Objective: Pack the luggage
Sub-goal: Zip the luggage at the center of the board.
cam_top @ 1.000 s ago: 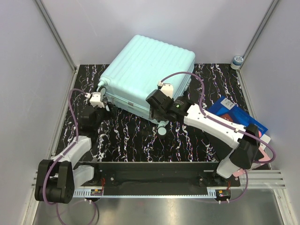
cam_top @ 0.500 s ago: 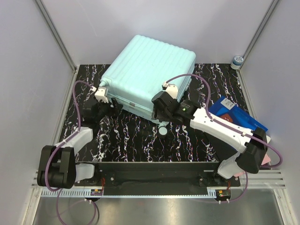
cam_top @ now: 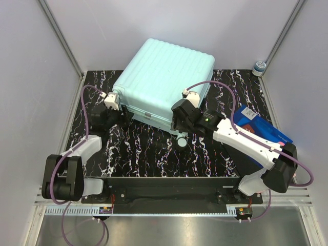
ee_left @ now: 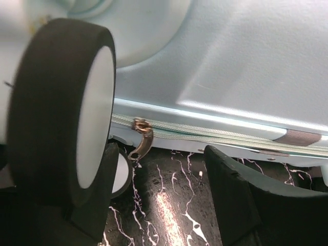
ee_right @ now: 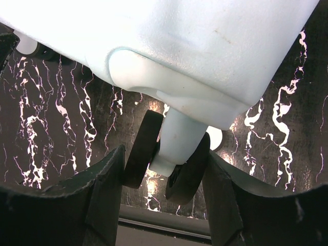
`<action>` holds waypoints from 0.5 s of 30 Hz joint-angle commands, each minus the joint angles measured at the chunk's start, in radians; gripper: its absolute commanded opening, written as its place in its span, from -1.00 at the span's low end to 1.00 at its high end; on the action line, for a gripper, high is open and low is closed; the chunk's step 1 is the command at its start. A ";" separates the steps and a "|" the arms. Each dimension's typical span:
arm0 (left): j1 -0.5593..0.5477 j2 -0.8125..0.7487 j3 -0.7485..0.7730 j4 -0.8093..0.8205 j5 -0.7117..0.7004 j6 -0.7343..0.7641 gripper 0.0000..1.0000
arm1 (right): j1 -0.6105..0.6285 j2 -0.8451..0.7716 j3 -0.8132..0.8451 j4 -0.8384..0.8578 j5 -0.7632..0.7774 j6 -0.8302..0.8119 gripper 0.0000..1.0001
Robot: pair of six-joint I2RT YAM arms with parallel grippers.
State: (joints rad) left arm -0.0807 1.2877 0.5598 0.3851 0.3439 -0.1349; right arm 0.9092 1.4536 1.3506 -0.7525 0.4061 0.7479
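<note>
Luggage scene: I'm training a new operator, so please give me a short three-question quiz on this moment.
1. True or false: the luggage lies closed on the table.
2. What sits between the fingers of the right claw? A. a caster wheel B. a roll of tape C. a shirt
3. In the left wrist view, which small metal part hangs from the zip line in the gap of the left claw?

Key: 1 true; 2 A; 3 the zipper pull.
</note>
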 commanded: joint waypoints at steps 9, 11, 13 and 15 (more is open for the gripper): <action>0.036 0.094 0.127 -0.026 0.136 0.037 0.11 | -0.018 -0.044 0.013 0.125 0.059 -0.097 -1.00; 0.038 0.099 0.126 -0.005 0.147 0.037 0.11 | -0.018 -0.036 0.016 0.125 0.053 -0.097 -1.00; 0.044 0.116 0.144 -0.021 0.176 0.037 0.11 | -0.018 -0.035 0.018 0.125 0.050 -0.096 -1.00; 0.044 0.134 0.153 -0.028 0.199 0.037 0.08 | -0.020 -0.033 0.019 0.127 0.046 -0.096 -1.00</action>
State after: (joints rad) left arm -0.0280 1.3479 0.6243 0.3050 0.4011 -0.1234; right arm 0.9077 1.4540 1.3468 -0.7235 0.4042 0.7475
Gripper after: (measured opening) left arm 0.550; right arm 0.613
